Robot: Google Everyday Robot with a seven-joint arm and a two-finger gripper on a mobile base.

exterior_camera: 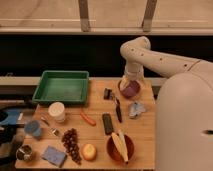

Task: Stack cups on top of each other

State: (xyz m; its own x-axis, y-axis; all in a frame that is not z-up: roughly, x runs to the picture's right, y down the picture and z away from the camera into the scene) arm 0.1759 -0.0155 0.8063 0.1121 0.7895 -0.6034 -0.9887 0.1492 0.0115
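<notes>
Camera view shows the two cups at the near left corner of the wooden table [142, 127], as I see it from here. The small dark metal cup [25, 153] stands upright right at the corner. The light-blue cup [33, 129] stands a little behind it, also upright. They are near each other but apart, and neither one is on the other.

Just beside the metal cup lies a blue sponge [54, 155], then a bunch of dark grapes [71, 144] and a round yellow fruit [89, 151]. A white cup [57, 111] stands behind the light-blue one, and behind that is a green tray [62, 86]. Near the middle of the table lie a carrot [88, 119] and a flat black object [107, 123]. An orange-brown bowl [120, 146] at the front edge has something long and pale in it.

The gripper [127, 82] is on the far right part of the table, well apart from both cups. It hangs from the white arm [136, 54] directly over the purple bowl [131, 90]. Its jaws stand wide apart and I see nothing held between them; whether it touches the bowl I cannot tell. A crumpled blue cloth [136, 109] lies just in front of that bowl.
</notes>
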